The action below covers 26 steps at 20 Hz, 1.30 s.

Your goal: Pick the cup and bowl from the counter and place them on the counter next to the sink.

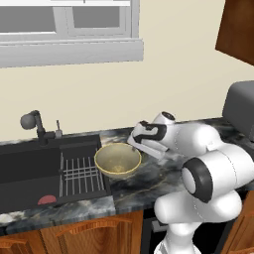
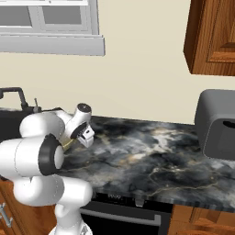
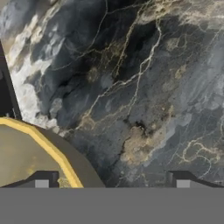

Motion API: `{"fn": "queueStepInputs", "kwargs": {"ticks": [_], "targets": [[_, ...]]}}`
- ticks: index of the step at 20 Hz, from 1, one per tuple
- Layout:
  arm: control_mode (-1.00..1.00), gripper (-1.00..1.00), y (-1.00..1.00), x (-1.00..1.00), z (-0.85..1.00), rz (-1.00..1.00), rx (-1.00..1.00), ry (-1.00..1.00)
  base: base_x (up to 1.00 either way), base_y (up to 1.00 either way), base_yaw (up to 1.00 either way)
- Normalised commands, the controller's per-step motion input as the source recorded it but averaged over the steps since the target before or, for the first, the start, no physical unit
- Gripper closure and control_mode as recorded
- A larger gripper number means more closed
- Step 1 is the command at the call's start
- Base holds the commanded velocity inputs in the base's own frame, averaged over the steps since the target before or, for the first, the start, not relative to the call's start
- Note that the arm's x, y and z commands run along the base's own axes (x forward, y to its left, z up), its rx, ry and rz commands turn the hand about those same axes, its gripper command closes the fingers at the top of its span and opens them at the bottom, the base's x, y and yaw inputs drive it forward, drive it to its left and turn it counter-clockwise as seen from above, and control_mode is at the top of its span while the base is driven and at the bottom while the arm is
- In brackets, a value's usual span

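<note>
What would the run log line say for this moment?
wide olive-tan bowl: on black marble counter beside black sink | gripper: jaws open, straddling bowl rim

one bowl (image 1: 117, 159) sits on the counter (image 1: 149, 183). one sink (image 1: 30, 173), with one faucet (image 1: 33, 124) behind it and one wire rack (image 1: 82, 174) inside it. one small red thing (image 1: 47, 200) lies in the basin. one window (image 1: 64, 30), one grey appliance (image 2: 215, 124), one wall cabinet (image 2: 213, 36) above it, one robot arm (image 1: 203, 173).
</note>
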Motion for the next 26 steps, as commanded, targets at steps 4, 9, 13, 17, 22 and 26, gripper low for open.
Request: {"fn": "queueStepInputs", "kwargs": {"ticks": [4, 9, 13, 17, 22, 26], "targets": [[-1.0, -1.0, -0.03, 0.0, 0.5, 0.0, 0.0, 0.0, 0.0, 0.0, 0.0], [-1.0, -1.0, -0.01, -0.16, 0.51, 0.0, 0.0, 0.0, 0.0, 0.0, 0.0], [-1.0, -1.0, -0.1, -0.5, 0.29, 0.08, 0.0, -0.05, 0.0, 0.0, 0.0], [-1.0, -1.0, -0.09, -0.76, 0.32, 0.12, 0.0, -0.15, 0.0, 0.0, 0.0], [-1.0, -1.0, -0.16, -0.73, 0.43, 0.1, 0.0, -0.18, 0.0, 0.0, 0.0], [-1.0, -1.0, -0.09, -0.74, 0.48, 0.1, 0.0, -0.17, 0.0, 0.0, 0.0]]}}
